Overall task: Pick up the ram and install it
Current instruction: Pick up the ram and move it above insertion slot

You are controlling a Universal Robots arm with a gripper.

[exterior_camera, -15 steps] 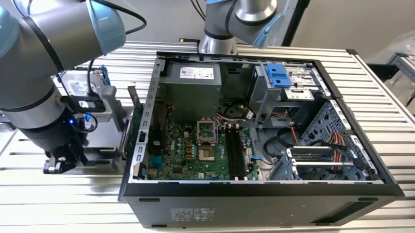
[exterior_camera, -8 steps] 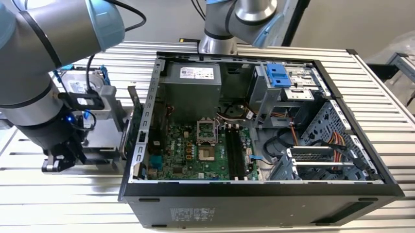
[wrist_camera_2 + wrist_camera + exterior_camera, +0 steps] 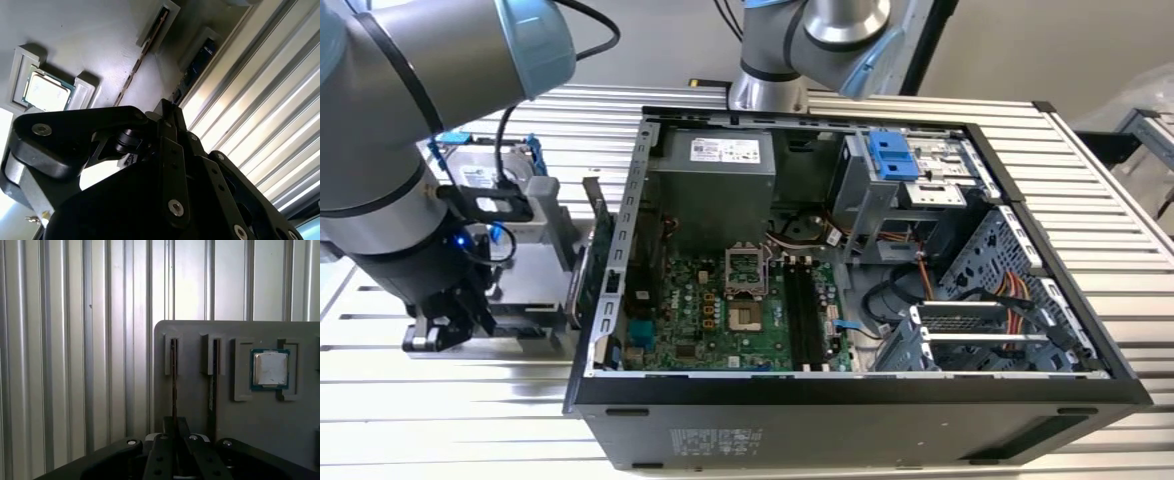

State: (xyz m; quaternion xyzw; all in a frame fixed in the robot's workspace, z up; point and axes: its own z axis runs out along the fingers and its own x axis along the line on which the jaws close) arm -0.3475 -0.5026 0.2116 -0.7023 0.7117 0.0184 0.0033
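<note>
1. Gripper: hangs low over the grey fixture, directly in line with the ram. It is closed on the ram.
2. Ram: stands on edge in the slot nearest the fixture's rim on the bench side, seated and not yet lifted. It is judged light, stiff, very thin and fragile. It is best taken across its 2 flat faces near mid-length, clear of the contact edge, and kept from bending or twisting.
3. Second stick: also stands on edge, in the neighbouring slot just beside the ram.
4. Processor chip: lies flat in its own pocket, beyond the 2 slots.
5. Bench: a ribbed metal surface that carries the fixture.
6. Computer case: lies open just beside the fixture, toward the exterior view's right. Long dark slots are exposed on its motherboard.
</note>
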